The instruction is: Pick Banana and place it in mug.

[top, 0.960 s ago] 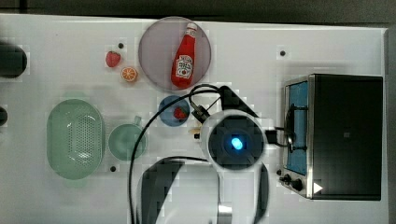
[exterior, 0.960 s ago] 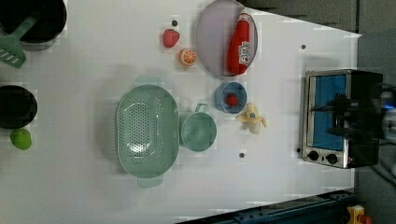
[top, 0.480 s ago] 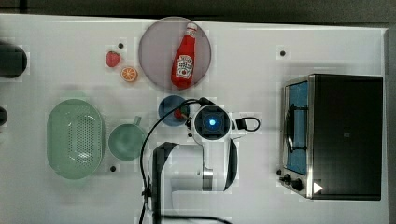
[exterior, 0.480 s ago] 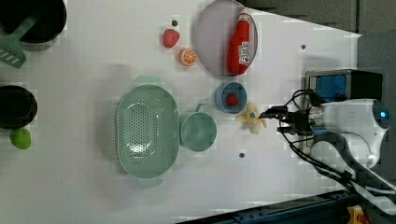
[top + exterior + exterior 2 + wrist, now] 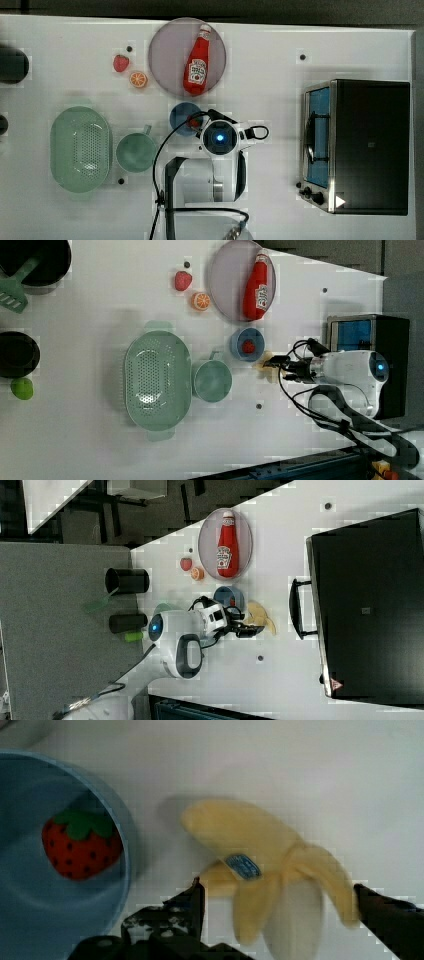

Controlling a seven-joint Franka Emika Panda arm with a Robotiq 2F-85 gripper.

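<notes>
The arm has descended, placing the spread, empty gripper (image 5: 277,895) astride the banana (image 5: 270,865), apparently ready for closure.

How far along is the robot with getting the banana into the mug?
Early stage. Done: the arm is at the banana, with the open gripper straddling it, one finger on each side. In hand: nothing yet; the banana lies on the table beside the blue bowl holding a strawberry. Left: close on the banana, lift it, carry it to the mug, which looks empty, and drop it in.
</notes>
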